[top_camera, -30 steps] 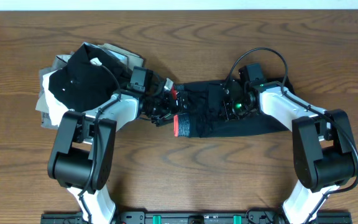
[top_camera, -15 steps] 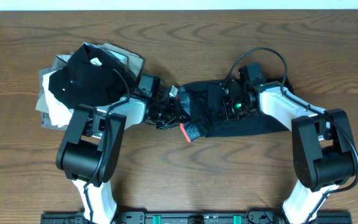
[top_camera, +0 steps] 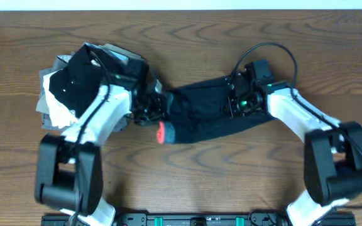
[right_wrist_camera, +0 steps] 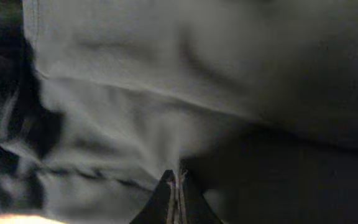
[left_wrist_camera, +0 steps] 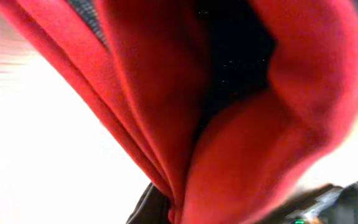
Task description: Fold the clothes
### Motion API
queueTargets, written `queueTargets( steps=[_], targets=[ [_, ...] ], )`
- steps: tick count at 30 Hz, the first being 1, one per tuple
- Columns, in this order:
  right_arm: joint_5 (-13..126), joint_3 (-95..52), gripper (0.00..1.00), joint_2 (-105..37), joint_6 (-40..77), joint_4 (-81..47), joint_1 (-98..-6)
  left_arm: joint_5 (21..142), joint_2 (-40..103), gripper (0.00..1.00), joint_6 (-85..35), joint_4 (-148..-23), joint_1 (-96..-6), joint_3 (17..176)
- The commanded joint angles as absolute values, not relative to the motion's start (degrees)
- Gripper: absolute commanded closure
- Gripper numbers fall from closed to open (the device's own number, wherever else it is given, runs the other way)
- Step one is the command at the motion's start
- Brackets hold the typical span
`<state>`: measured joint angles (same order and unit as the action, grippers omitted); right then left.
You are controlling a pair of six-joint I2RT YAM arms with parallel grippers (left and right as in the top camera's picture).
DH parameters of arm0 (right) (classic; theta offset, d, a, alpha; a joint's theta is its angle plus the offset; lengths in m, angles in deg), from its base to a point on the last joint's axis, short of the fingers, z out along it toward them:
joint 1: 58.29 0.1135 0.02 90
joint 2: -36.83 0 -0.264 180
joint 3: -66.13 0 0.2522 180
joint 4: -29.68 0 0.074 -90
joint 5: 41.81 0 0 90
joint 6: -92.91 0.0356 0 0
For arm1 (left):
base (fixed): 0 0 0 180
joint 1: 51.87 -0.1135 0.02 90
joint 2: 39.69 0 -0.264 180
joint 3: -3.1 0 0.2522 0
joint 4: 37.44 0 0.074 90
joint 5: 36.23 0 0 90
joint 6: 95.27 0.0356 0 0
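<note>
The clothes, black leggings point(top_camera: 209, 116), lie bunched across the table's middle, their coral-red waistband point(top_camera: 164, 132) curled at the left end. My left gripper point(top_camera: 149, 112) is at that end, shut on the waistband. Red waistband fabric point(left_wrist_camera: 229, 124) fills the left wrist view and runs down into the left gripper point(left_wrist_camera: 174, 210), whose dark finger point(left_wrist_camera: 151, 205) barely shows. My right gripper point(top_camera: 236, 104) sits on the leggings' right part. In the right wrist view the right gripper point(right_wrist_camera: 178, 179) pinches a fold of black cloth point(right_wrist_camera: 166, 93) between touching fingertips.
A pile of other garments lies at the left: a black shirt point(top_camera: 74, 80) on top, white cloth point(top_camera: 56, 110) below it and grey cloth point(top_camera: 123, 55) behind. Bare wooden table point(top_camera: 187, 182) extends in front. The left arm reaches past the pile.
My left gripper has shut on the waistband and drawn it leftward, and the left arm has swung out to the left. The right gripper shifted slightly up with the cloth.
</note>
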<state>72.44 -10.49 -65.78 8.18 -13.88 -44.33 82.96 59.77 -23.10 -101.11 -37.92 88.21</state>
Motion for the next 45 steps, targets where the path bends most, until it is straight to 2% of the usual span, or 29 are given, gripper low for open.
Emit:
queueTargets(
  steps=[1, 8, 14, 23, 32, 40, 45],
  targets=[
    [70.69, -13.24, 0.96, -60.21, 9.85, -13.64, -45.86, 70.24, 58.0, 0.94, -15.3, -107.82, -38.25, 96.48],
    [70.63, -15.25, 0.95, -56.69, 14.09, -13.64, -49.93, 64.25, 58.5, 0.94, -12.78, -116.17, -34.64, 109.07],
    [70.47, -15.25, 0.94, -57.06, 16.23, -14.58, -53.12, 60.42, 60.27, 0.94, -13.26, -117.5, -28.39, 116.58],
    [61.47, -15.25, 0.93, -59.03, 18.98, -15.92, -53.36, 59.03, 72.09, 0.94, -14.2, -111.89, -21.66, 117.28],
    [61.49, -15.25, 0.94, -67.9, 20.66, -15.43, -53.41, 61.52, 78.61, 0.94, -20.65, -103.49, -17.5, 117.28],
    [68.64, -15.25, 0.98, -78.39, 19.33, -7.98, -53.36, 62.3, 78.61, 0.94, -22.38, -103.16, -16.8, 118.03],
    [69.86, -15.25, 0.99, -80.71, 19.4, -8.22, -53.21, 62.37, 78.61, 0.94, -23.43, -104.74, -16.8, 120.1]
  ],
)
